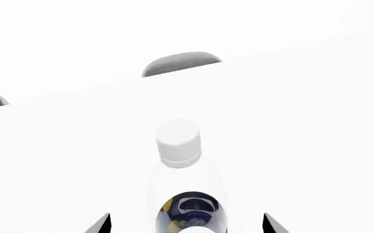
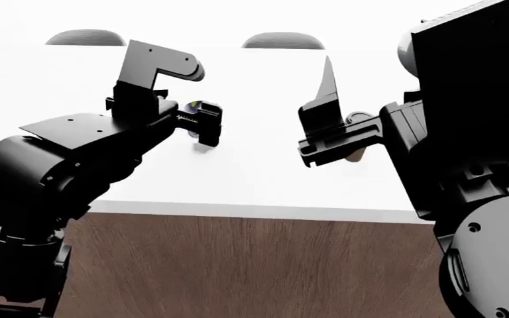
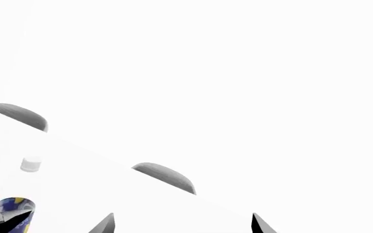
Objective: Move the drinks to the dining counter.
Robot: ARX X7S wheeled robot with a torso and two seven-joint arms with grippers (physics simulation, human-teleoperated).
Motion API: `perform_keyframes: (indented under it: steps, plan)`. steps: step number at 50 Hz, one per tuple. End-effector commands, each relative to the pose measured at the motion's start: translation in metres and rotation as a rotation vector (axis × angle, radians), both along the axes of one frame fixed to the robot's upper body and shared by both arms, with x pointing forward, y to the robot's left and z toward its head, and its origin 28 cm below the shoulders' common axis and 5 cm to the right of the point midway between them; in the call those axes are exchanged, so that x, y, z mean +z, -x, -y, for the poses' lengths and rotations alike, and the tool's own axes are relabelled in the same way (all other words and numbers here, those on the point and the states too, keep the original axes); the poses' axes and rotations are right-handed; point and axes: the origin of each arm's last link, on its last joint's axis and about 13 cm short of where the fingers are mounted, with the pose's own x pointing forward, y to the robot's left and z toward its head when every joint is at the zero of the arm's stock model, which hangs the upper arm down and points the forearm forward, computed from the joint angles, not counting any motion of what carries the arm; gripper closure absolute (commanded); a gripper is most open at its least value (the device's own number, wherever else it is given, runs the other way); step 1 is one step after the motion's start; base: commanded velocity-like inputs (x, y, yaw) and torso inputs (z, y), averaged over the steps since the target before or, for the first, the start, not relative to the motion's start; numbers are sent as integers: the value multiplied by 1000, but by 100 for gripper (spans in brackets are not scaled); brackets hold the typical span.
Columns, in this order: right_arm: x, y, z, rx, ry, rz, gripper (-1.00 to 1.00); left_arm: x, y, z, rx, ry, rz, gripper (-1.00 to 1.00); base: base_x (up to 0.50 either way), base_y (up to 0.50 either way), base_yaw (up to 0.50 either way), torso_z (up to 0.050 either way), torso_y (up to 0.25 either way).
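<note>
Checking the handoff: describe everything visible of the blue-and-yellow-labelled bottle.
The blue-and-yellow-labelled bottle is clear plastic with a white screw cap and a dark blue, yellow-flecked label. It stands between the spread fingertips of the left gripper, which do not visibly touch it, over the dining counter. Its base is hidden.

You are looking at a long white desk (image 2: 264, 179) with a brown wood-grain front panel (image 2: 236, 265) running below its near edge. A clear bottle with a blue-and-yellow label (image 1: 188, 194) is standing upright on the white top, its white cap (image 1: 178, 141) showing in the left wrist view. Two grey rounded shapes (image 2: 283, 42) are showing beyond the desk's far edge; you cannot tell what they are.
</note>
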Motion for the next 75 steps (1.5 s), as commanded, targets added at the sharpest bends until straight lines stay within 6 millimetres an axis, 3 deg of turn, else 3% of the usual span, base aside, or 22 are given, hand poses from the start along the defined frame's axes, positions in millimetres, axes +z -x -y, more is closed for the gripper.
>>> perform_keyframes:
  steps: [1,15,27,43,53,64,75]
  plan:
    - [0,0,0,-3,-2,-1,-100,0,1,0,2,0,1,-100,0,0,0,0,0]
    - [2,-1,-1,3,3,0,-100,11,6,-2,7,22,35,-100,0,0,0,0,0]
    - [2,0,-1,5,3,3,-100,60,50,4,-46,74,236,-100,0,0,0,0,0]
    - [10,6,0,-11,4,30,-100,97,87,8,-7,-74,403,-100,0,0,0,0,0]
    - [36,39,9,-63,-3,130,-100,139,132,6,15,-113,494,-100,0,0,0,0,0]
    - [59,80,24,-149,-28,222,-100,167,172,-2,61,-125,551,-100,0,0,0,0,0]
    - [68,94,40,-196,-44,260,-100,170,189,-20,122,-95,548,-100,0,0,0,0,0]
